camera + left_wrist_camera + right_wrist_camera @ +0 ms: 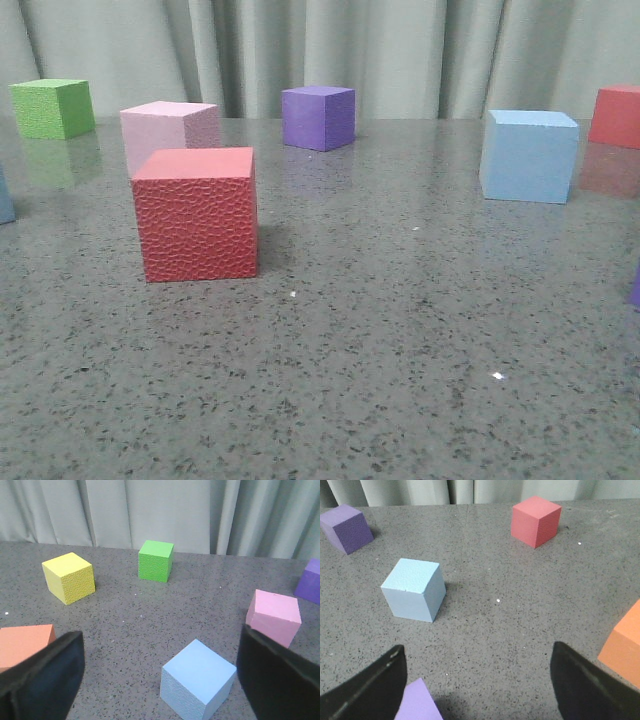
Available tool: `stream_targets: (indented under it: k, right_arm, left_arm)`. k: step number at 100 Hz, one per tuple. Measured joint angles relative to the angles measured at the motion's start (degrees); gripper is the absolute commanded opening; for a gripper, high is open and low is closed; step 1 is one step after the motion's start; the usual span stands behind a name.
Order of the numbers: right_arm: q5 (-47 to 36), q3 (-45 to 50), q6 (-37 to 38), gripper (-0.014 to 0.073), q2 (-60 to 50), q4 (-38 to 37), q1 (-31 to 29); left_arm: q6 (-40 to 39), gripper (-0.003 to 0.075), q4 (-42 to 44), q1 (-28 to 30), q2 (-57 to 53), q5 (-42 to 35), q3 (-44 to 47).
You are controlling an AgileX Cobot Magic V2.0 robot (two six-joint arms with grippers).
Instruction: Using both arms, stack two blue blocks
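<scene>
One pale blue block (528,155) stands at the right of the table in the front view; it also shows in the right wrist view (414,590), well ahead of my open, empty right gripper (479,655) and apart from it. The other blue block (197,678) sits on the table ahead of and well below the wide-open fingers of my left gripper (160,645), touching neither. A blue sliver (5,195) shows at the front view's left edge. Neither gripper appears in the front view.
A textured red cube (197,213), pink cube (170,130), green cube (52,108), dark purple cube (318,117) and red cube (617,116) stand on the grey table. A yellow cube (69,577), an orange cube (625,645) and a light purple cube (420,702) lie near the grippers.
</scene>
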Motion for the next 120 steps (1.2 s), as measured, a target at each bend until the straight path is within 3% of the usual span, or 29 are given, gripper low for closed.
stream_targets:
  k: [30, 64, 92, 120]
  right_arm:
    - [9.05, -15.42, 0.00, 0.0589, 13.90, 1.62, 0.00]
    - [23.55, -40.07, 0.30, 0.0589, 40.16, 8.19, 2.07]
    - [35.69, -58.03, 5.11, 0.0589, 60.55, 9.91, 2.07]
    - [37.52, -70.27, 9.35, 0.0589, 71.53, 11.46, 4.46]
  left_arm:
    - [0.00, 0.0600, 0.00, 0.00, 0.00, -0.68, 0.00]
    - [0.00, 0.0600, 0.00, 0.00, 0.00, -0.85, 0.00]
    - [0.00, 0.0600, 0.00, 0.00, 0.00, -0.85, 0.00]
    - [0.00, 0.0600, 0.00, 0.00, 0.00, -0.94, 0.00]
